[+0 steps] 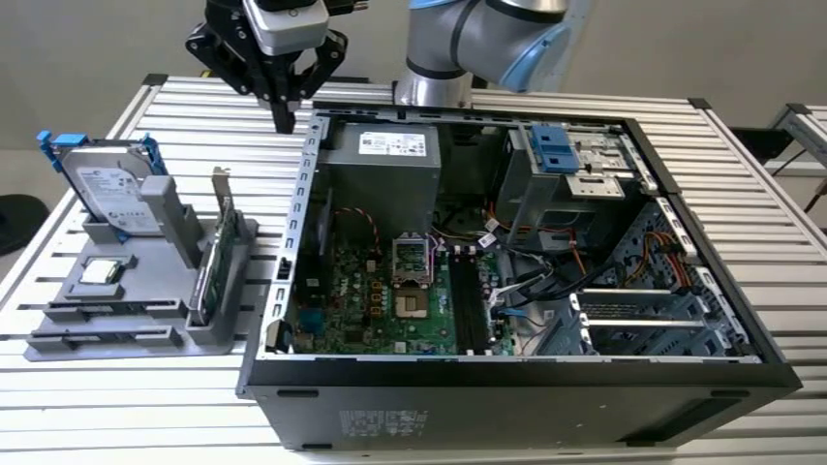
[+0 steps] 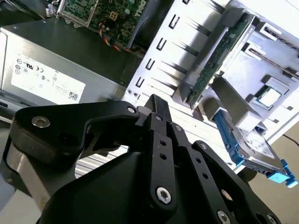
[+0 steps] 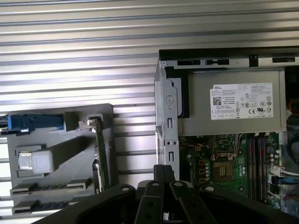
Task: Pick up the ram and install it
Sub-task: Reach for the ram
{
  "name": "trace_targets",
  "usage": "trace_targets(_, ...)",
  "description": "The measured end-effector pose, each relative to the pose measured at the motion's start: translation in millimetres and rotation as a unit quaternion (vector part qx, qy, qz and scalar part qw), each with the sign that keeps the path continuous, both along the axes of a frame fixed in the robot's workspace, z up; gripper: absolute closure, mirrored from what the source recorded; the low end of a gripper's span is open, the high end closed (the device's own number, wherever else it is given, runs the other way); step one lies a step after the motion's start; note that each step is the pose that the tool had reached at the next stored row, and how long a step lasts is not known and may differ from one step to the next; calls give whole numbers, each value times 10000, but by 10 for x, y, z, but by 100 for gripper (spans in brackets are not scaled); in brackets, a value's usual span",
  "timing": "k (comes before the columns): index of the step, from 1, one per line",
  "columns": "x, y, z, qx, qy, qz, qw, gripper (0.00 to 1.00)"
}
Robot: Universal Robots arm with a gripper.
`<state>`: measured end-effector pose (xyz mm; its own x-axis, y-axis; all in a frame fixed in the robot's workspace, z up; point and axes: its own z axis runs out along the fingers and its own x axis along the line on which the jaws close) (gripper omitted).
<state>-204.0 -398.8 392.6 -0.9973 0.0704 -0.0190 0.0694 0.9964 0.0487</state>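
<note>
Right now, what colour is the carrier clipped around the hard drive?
Blue; the carrier shows best in the first wrist view.

A table [image 1: 116, 407] of ribbed silver metal slats spans the exterior view from edge to edge. An open black computer case [image 1: 517, 397] lies on its side across the centre and right. At centre left, just beside the case, a grey parts holder [image 1: 130, 339] rests flat on the slats.

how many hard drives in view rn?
1. The hard drive stands upright in the gray holder, to the exterior view's left of the PC case. The case's drive bays may hide another.
</note>
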Motion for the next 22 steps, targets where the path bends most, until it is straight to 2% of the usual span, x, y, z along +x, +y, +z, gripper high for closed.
trace_targets(22,-100,0,0,0,0,0,10000,100)
